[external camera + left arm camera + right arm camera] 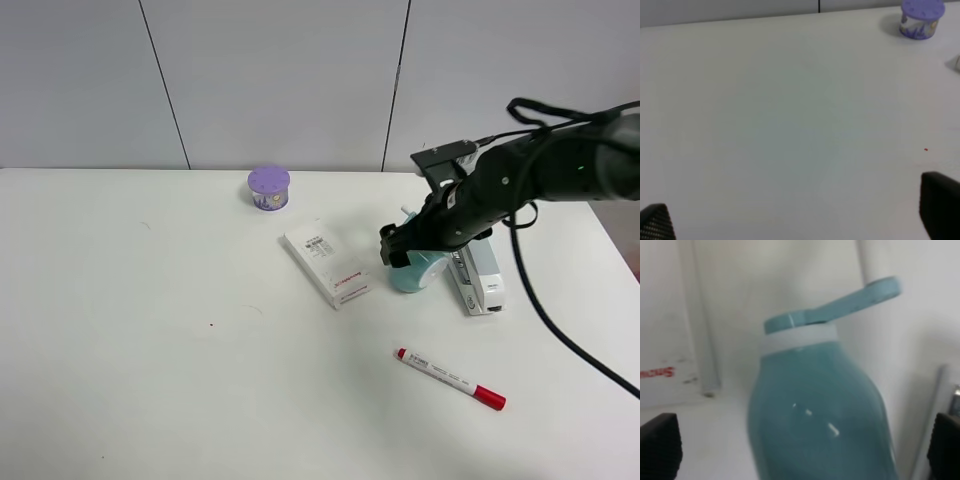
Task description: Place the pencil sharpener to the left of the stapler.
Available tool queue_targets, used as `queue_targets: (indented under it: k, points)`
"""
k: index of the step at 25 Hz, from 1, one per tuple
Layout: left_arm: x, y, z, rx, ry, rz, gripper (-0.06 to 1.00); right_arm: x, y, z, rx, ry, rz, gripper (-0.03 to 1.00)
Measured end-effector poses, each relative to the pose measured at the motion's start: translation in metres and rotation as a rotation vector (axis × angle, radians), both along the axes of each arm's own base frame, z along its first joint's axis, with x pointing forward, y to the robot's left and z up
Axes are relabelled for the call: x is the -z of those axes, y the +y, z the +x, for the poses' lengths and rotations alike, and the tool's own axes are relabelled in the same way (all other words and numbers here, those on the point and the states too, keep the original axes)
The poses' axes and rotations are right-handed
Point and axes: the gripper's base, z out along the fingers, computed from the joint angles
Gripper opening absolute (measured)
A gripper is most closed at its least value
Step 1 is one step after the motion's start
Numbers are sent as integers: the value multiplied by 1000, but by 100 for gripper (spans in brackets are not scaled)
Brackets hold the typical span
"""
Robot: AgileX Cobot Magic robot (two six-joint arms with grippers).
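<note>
We have the right gripper (400, 250) over the pencil sharpener (415, 270), fingers (660, 447) spread wide either side of its teal body – not closed on it. It sits just left of the stapler (480, 275), the left gripper (800, 220) open and far off.

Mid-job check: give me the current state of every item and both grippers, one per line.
pencil sharpener: on the table, just left of the stapler, between the right gripper's open jaws.
stapler: closed, lying flat.
white box: closed, flat, left of the sharpener.
purple container: upright, lid on.
red marker: capped, lying flat.
right gripper: jaws open around the sharpener.
left gripper: open, holding nothing, above bare table.
</note>
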Motion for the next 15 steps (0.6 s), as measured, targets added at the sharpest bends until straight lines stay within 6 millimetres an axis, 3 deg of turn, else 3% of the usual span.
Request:
queue_targets:
  k: [3, 4, 5, 9, 15]
  points:
    - [0, 0, 0, 0, 0, 0, 99, -44, -7, -17, 12, -8, 15, 99]
    - [0, 0, 0, 0, 0, 0, 99, -44, -7, -17, 12, -8, 15, 99]
    - [0, 0, 0, 0, 0, 0, 99, -76, -12, -28, 3, -7, 5, 99]
    - [0, 0, 0, 0, 0, 0, 99, -129, -23, -48, -12, 33, -53, 99]
    - [0, 0, 0, 0, 0, 0, 99, -178, -65, -48, 86, 40, -135, 99]
